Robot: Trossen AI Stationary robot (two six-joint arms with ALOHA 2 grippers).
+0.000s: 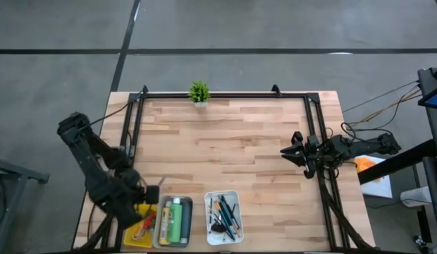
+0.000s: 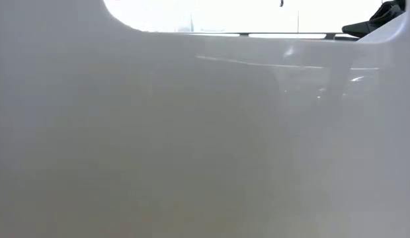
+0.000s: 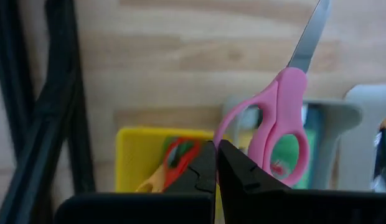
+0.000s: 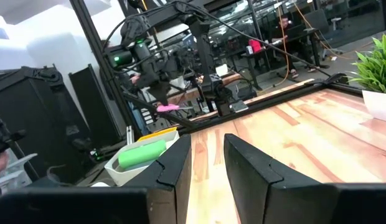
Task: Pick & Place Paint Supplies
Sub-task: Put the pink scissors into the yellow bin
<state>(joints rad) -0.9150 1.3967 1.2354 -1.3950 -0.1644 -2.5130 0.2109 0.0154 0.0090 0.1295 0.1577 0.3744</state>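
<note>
Three trays lined up at the bench's point(image 1: 239, 141) near edge, all close under or beside the left tool point(image 3: 216, 163): yellow tray point(image 1: 136, 238) directly beneath, grey tray point(image 1: 173, 222) with the green bottle point(image 1: 177, 220) just beside, white tray point(image 1: 223, 216) with dark brushes point(image 1: 224, 212) a little farther off. Left tool's fingers pinched together on the pink scissors point(image 3: 277, 127), gripped at one handle loop, blade pointing away and upward, hanging above the yellow tray where red and orange handles already lie. Looks nearly finished: no loose supplies seen on the bare wood (only a small potted plant point(image 1: 199, 92) at the far edge), so probably just this drop left. Right tool point(image 4: 207, 163) idle well away at the opposite side of the bench, fingers a little apart, holding nothing. Grip detail clear only from the left wrist; tray contents and layout only from above; low view blocked by a pale surface, adding nothing.
</note>
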